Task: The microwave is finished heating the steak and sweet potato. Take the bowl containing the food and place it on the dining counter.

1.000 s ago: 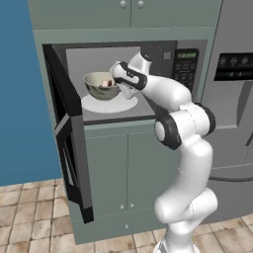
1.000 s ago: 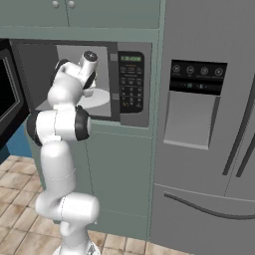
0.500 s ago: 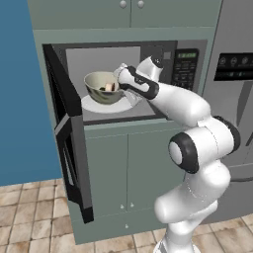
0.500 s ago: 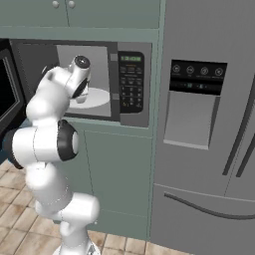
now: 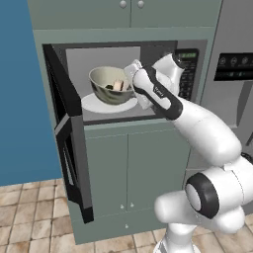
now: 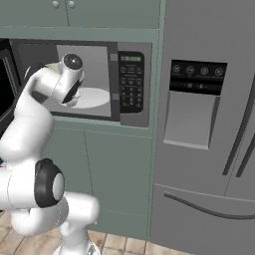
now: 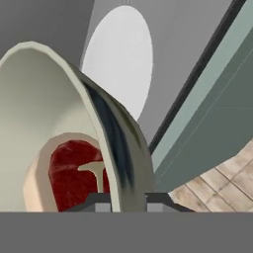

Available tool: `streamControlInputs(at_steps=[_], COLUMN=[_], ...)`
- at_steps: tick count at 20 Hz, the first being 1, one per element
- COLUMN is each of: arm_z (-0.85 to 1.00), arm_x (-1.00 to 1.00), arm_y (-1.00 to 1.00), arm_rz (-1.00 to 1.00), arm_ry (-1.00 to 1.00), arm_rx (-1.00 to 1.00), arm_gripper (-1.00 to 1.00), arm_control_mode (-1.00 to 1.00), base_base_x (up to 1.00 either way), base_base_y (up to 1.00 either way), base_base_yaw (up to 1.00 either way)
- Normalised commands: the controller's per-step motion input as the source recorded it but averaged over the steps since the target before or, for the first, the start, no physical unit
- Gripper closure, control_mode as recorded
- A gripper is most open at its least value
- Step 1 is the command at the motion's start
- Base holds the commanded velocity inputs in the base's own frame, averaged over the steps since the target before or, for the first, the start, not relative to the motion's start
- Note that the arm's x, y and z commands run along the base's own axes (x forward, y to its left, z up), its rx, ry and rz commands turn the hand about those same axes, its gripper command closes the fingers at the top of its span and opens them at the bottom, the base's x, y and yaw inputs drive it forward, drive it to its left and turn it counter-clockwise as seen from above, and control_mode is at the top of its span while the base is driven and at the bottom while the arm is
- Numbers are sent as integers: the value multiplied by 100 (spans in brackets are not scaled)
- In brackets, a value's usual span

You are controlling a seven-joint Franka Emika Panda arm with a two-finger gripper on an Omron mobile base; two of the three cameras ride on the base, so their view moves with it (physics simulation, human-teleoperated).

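The gripper [image 7: 127,200] is nearly closed, its fingertips pinching the bowl's [image 5: 111,85] rim, one inside and one outside the wall. The bowl sits just above the white plate [image 5: 94,105] near the front edge of the microwave [image 5: 123,81] cavity, though whether it has fully cleared the plate is hard to judge. It looks tilted, with the steak [image 7: 71,173] and what seems to be the sweet potato [image 5: 117,85] inside. The main risk is that a one-sided rim grip lets the bowl pivot or slip, spilling the food. Pulling out could also clip the open door [image 5: 66,133] or the cavity's front edge and jar the bowl loose.
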Motion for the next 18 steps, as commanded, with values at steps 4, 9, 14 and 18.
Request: streamControlInputs(at_steps=[4, 9, 14, 18], arm_z=[6, -7, -14, 0], arm_x=[-100, -100, -100, -50], arm_y=[-38, -43, -60, -23], arm_rz=[2, 3, 0, 0], arm_ry=[7, 2, -7, -1], arm_rx=[-1, -5, -1, 0], arm_gripper=[100, 100, 100, 100], arm_control_mode=[-100, -100, -100, -100], base_base_x=[0, 0, 0, 0], base_base_y=[0, 0, 0, 0], base_base_yaw=[0, 0, 0, 0])
